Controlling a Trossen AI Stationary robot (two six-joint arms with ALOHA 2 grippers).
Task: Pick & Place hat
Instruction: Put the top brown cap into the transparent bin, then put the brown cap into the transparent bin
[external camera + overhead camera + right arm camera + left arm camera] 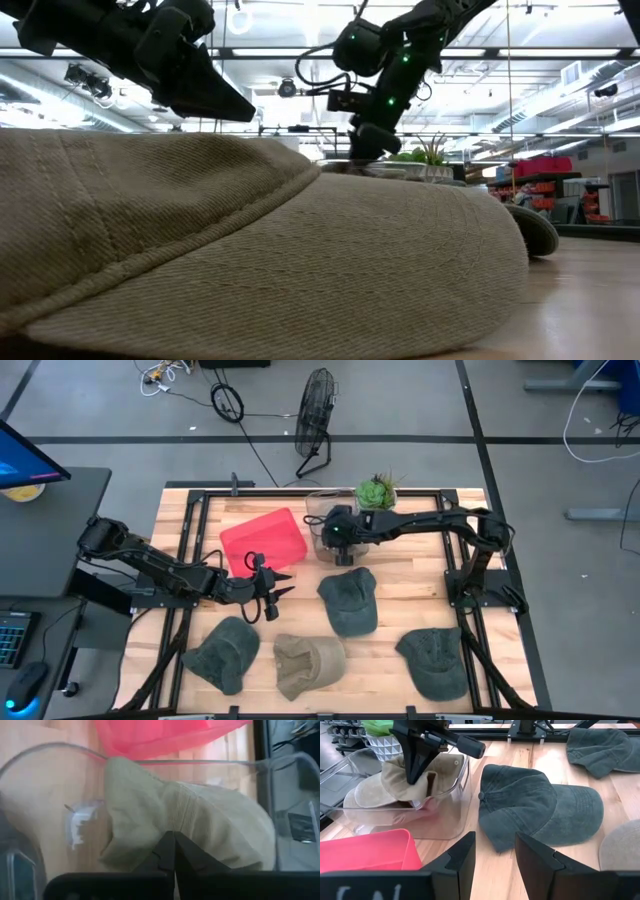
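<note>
A tan hat (395,782) lies inside a clear bin (462,785) at the table's far middle, its crown bunched against the bin wall. My right gripper (173,840) reaches into the bin from above and is shut at this hat. My left gripper (495,842) hovers open over the table (400,575), near the red bin (263,542), with a dark green hat (540,810) just beyond its fingers. Further hats rest flat on the table: a dark green hat (225,653), a tan hat (308,663) and another dark green hat (435,660). My right gripper has its two shut fingers at the tan hat's cloth (150,832), coming from above and pointing down into the clear bin. The hat sits inside the bin, slumped around the fingers.
A potted plant (377,492) stands just right of the clear bin. The red bin lies to the clear bin's left. A black frame (190,550) runs round the table's edges. In the low view the near tan hat (250,250) blocks most of the table.
</note>
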